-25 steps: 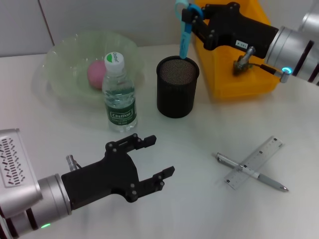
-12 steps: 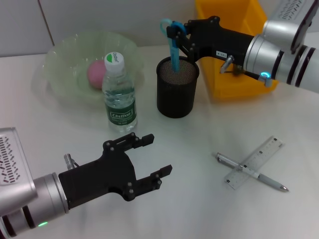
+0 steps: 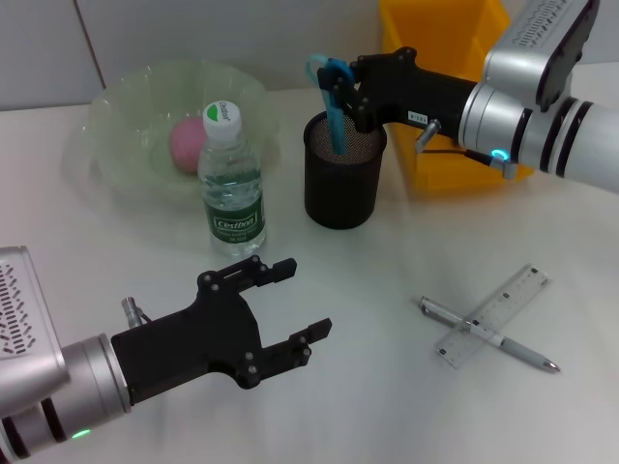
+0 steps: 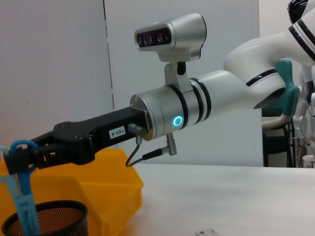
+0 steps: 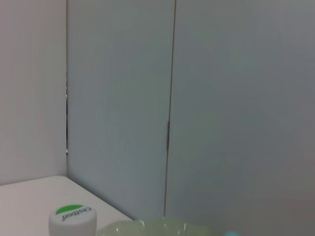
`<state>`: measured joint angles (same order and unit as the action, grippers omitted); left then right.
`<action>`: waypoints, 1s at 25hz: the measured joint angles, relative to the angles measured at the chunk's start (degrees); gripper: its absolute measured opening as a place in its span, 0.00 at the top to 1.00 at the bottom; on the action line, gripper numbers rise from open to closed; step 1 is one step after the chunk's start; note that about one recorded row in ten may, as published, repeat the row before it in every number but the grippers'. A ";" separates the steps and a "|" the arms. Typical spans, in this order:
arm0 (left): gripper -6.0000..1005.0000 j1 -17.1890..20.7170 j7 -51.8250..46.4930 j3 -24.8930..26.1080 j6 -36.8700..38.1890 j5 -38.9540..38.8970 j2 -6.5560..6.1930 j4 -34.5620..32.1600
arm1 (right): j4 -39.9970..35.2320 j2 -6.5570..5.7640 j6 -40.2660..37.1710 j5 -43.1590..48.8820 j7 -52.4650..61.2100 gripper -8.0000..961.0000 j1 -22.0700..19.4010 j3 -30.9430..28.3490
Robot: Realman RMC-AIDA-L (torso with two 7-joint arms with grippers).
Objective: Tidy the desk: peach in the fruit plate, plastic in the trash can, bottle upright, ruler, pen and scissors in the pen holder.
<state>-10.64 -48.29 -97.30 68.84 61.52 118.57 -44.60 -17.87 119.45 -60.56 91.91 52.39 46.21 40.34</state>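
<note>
Scissors (image 3: 332, 97) were gripped in the right gripper (image 3: 340, 94) jaws over the pen holder (image 3: 344, 169); left gripper (image 3: 285, 302) jaws were open; ruler (image 3: 493, 314) and pen (image 3: 488, 335) at four o'clock were left.

Silver cylindrical arms with black bands, glowing status rings, matte black end effectors, white-labelled.

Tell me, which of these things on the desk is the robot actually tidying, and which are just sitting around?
Part of the job:
scissors, held by the right gripper over the pen holder
pen and ruler, crossed on the desk

Just there:
bottle, upright
peach in the fruit plate
yellow bin
left gripper, open, idle near the front
</note>
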 joint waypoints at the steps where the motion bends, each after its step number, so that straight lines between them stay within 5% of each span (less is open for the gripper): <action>1: 0.29 0.00 0.00 0.00 0.00 0.00 0.00 0.00 | 0.18 0.00 0.03 0.00 -0.01 0.90 0.01 0.00; 15: 0.29 -0.27 0.04 0.01 0.44 0.00 0.00 0.05 | 2.70 0.17 3.74 -1.36 -0.01 0.89 0.47 0.09; 25: 0.29 -0.04 0.04 0.10 1.77 0.01 0.00 0.57 | 1.96 0.17 -0.62 -2.35 0.36 0.71 -0.81 -0.61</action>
<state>-10.68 -48.25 -97.19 70.61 61.53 118.57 -44.03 -15.91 119.61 -61.18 89.56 52.75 45.40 39.73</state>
